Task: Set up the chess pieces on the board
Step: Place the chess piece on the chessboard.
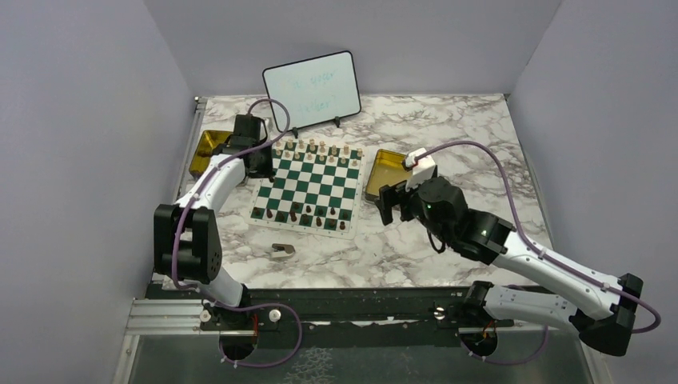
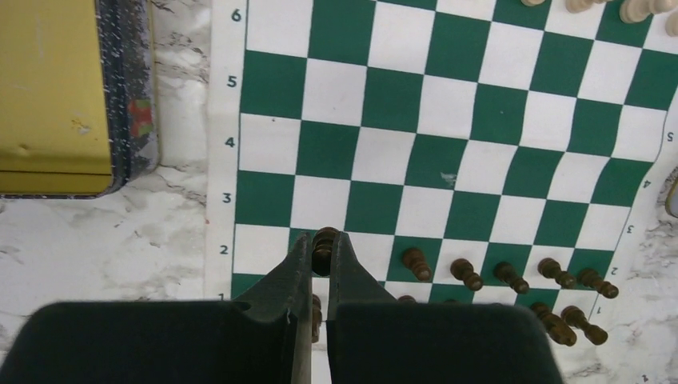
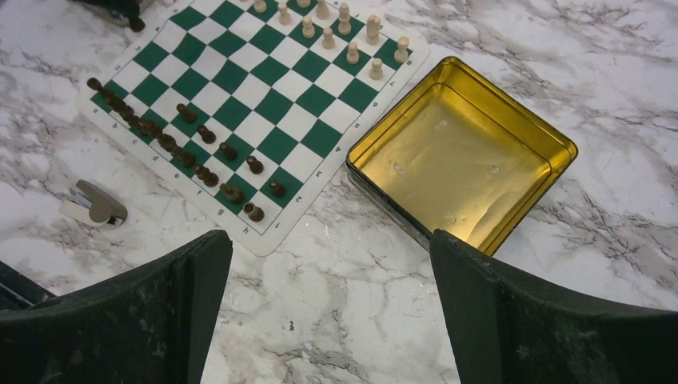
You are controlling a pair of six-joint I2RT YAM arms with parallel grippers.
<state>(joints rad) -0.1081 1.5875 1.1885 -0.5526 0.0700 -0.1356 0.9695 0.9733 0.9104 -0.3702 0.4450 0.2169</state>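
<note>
1. Looking down from the top external view, the board point(image 1: 308, 186) lies mid-table. Light pieces point(image 1: 316, 149) line its 12 o'clock edge and dark pieces point(image 1: 308, 214) its 6 o'clock edge. There are two gold tins, one at 9 o'clock point(image 1: 209, 146) and one at 3 o'clock point(image 1: 388, 172). There is one whiteboard point(image 1: 312, 90) at 12 o'clock and one grey stapler point(image 1: 282, 251) near 7 o'clock. The left gripper point(image 1: 261, 168) hangs at the board's 9 o'clock edge, and the right gripper point(image 1: 392, 208) sits off the board near 4 o'clock.

2. In the left wrist view the fingers point(image 2: 297, 272) are pinched on one dark pawn point(image 2: 324, 242) by its head, over the second rank near the board's 7 o'clock corner.
   - The pawn is clear of the mat.
   - Five more pawns stand in that rank toward 3 o'clock.
   - Such a narrow hold could let the pawn twist or tip on release.
   - The rippled mat edge at 3 o'clock could topple neighbouring pieces if the mat is nudged.

3. In the right wrist view the fingers point(image 3: 136, 320) are spread wide and hold nothing, above bare marble.
   - One empty tin lies at 2 o'clock and the board at 11 o'clock.
   - About ten light pieces show there.
   - The dark back row is too crowded to count.
</note>
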